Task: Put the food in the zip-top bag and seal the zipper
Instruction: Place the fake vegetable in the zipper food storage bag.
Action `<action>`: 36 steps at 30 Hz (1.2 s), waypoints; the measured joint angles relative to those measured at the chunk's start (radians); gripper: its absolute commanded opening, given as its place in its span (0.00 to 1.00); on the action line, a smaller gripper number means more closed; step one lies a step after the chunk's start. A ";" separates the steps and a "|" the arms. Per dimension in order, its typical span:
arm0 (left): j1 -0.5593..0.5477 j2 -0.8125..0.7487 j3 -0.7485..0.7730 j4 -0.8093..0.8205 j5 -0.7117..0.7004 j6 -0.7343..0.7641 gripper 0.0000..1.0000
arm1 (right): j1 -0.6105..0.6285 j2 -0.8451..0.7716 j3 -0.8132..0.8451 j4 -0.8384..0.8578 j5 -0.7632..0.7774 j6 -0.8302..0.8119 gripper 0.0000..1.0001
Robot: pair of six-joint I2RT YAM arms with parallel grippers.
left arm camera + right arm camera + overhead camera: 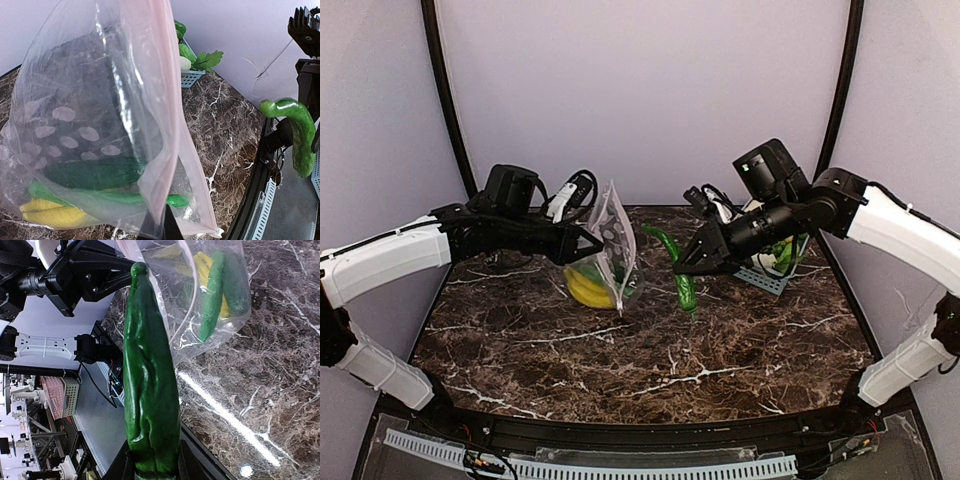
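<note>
Top external view, we count one zip-top bag on the counter, left hand clenched on its edge, one banana bunch, two green vegetables inside, right hand grasping one curved green pod.

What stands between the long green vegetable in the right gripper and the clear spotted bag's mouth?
Nothing visible. Open air separates the long green vegetable, held by the right gripper, from the clear spotted bag, which the left gripper holds upright. Its mouth's width is unclear.
</note>
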 measured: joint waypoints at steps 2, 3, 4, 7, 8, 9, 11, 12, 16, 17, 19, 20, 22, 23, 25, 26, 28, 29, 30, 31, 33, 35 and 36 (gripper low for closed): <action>-0.009 0.000 -0.001 0.003 0.003 0.000 0.01 | 0.018 0.017 0.011 -0.001 -0.009 0.016 0.21; -0.014 0.001 -0.003 0.005 0.004 0.000 0.01 | 0.029 0.028 0.019 -0.001 -0.013 0.025 0.21; -0.020 0.001 -0.005 0.006 0.006 0.000 0.01 | 0.038 0.040 0.025 -0.001 -0.016 0.032 0.21; -0.037 0.004 -0.007 0.010 0.008 0.000 0.01 | 0.053 0.077 0.039 0.000 -0.027 0.048 0.20; -0.042 0.005 -0.009 0.012 0.008 0.000 0.01 | 0.055 0.089 0.042 0.000 -0.031 0.052 0.20; -0.048 0.006 -0.010 0.014 0.008 0.000 0.01 | 0.056 0.105 0.047 0.000 -0.035 0.059 0.20; -0.059 0.008 -0.012 0.014 0.009 0.001 0.01 | 0.057 0.130 0.053 0.002 -0.039 0.069 0.20; -0.064 0.008 -0.012 0.014 0.009 0.001 0.01 | 0.057 0.142 0.058 0.002 -0.042 0.074 0.20; -0.082 0.009 -0.013 0.017 0.009 0.002 0.01 | 0.057 0.183 0.080 0.003 -0.045 0.092 0.20; -0.087 0.010 -0.013 0.019 0.009 0.004 0.01 | 0.057 0.191 0.086 0.004 -0.045 0.097 0.20; -0.097 0.014 -0.013 0.021 0.009 0.005 0.01 | 0.057 0.205 0.098 0.006 -0.045 0.106 0.20; -0.105 0.018 -0.013 0.021 0.008 0.006 0.01 | 0.057 0.213 0.105 0.008 -0.045 0.110 0.20; -0.119 0.024 -0.013 0.021 0.006 0.009 0.01 | 0.057 0.223 0.112 0.010 -0.042 0.120 0.20; -0.127 0.027 -0.013 0.021 0.005 0.011 0.01 | 0.057 0.226 0.113 0.012 -0.038 0.124 0.20; -0.142 0.034 -0.013 0.021 0.004 0.014 0.01 | 0.054 0.227 0.113 0.016 -0.032 0.132 0.20; -0.150 0.037 -0.014 0.021 0.003 0.016 0.01 | 0.052 0.227 0.113 0.021 -0.031 0.137 0.20; -0.161 0.041 -0.015 0.021 0.002 0.020 0.01 | 0.050 0.227 0.113 0.047 -0.027 0.153 0.20; -0.163 0.042 -0.016 0.021 0.002 0.022 0.01 | 0.049 0.227 0.112 0.060 -0.022 0.161 0.20; -0.165 0.042 -0.016 0.021 0.002 0.024 0.01 | 0.048 0.227 0.111 0.071 -0.013 0.169 0.20; -0.166 0.042 -0.016 0.021 0.002 0.027 0.01 | 0.048 0.227 0.110 0.083 -0.005 0.175 0.20; -0.167 0.042 -0.016 0.021 0.002 0.029 0.01 | 0.048 0.227 0.104 0.106 0.011 0.187 0.20; -0.167 0.042 -0.016 0.021 0.002 0.032 0.01 | 0.048 0.227 0.097 0.134 0.029 0.201 0.20; -0.167 0.042 -0.016 0.021 0.002 0.034 0.01 | 0.048 0.227 0.090 0.151 0.039 0.206 0.20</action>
